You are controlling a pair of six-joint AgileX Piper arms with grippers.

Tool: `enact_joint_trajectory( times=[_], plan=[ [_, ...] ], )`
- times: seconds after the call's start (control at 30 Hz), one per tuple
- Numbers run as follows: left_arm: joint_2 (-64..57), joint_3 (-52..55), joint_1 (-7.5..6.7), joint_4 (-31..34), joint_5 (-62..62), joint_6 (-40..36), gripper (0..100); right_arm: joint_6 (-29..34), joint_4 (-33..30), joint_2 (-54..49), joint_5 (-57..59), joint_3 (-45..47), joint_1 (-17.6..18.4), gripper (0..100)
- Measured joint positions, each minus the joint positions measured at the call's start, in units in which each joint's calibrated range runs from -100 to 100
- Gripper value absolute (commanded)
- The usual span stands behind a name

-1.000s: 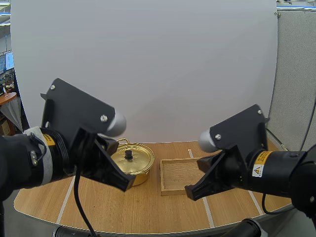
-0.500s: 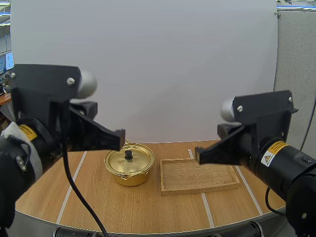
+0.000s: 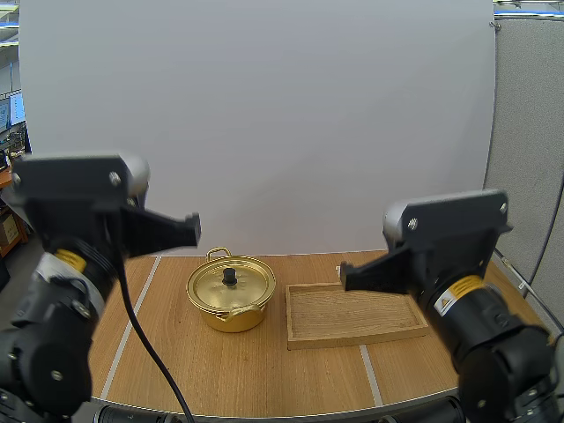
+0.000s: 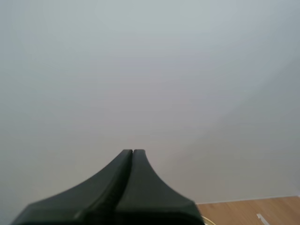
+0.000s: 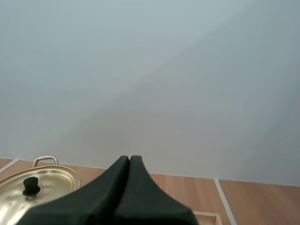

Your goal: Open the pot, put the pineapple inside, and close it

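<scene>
A gold pot [image 3: 231, 294] with its lid on and a black knob [image 3: 229, 276] stands on the wooden table [image 3: 220, 370], left of centre. The pot's lid [image 5: 33, 187] with its knob lies off to the side of my right gripper in the right wrist view. My left gripper [image 3: 195, 231] is raised high, left of and above the pot, shut on nothing; its fingers [image 4: 133, 154] lie together as one wedge. My right gripper [image 3: 344, 277] hangs over the wooden tray's far edge, shut; its fingers [image 5: 130, 160] are also pressed together. I see no pineapple.
A shallow wooden tray [image 3: 354, 312] with nothing in it lies right of the pot. White tape lines [image 3: 370, 374] cross the table. A white backdrop stands behind the table.
Both arms have lifted and drawn back toward their bases, so the grippers now point level instead of down. The pot and tray have not moved.
</scene>
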Motion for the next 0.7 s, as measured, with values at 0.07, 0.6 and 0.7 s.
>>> enact_joint_trajectory(
  times=[0.07, 0.6, 0.7],
  plan=[
    [0.0, 2.32, 0.0, 0.0, -0.4, 0.0, 0, 0.0, 0.0, 0.0, -1.2, 2.25, 0.0, 0],
    [-4.39, 6.72, 0.0, 0.14, -3.18, 0.0, 0, 0.0, 0.0, 0.0, -1.55, 7.74, -0.51, 0],
    [-6.46, 7.44, 0.0, 0.18, -3.43, 0.0, 0, 0.0, 0.0, 0.0, -1.55, 7.74, -0.63, 0]
  ],
)
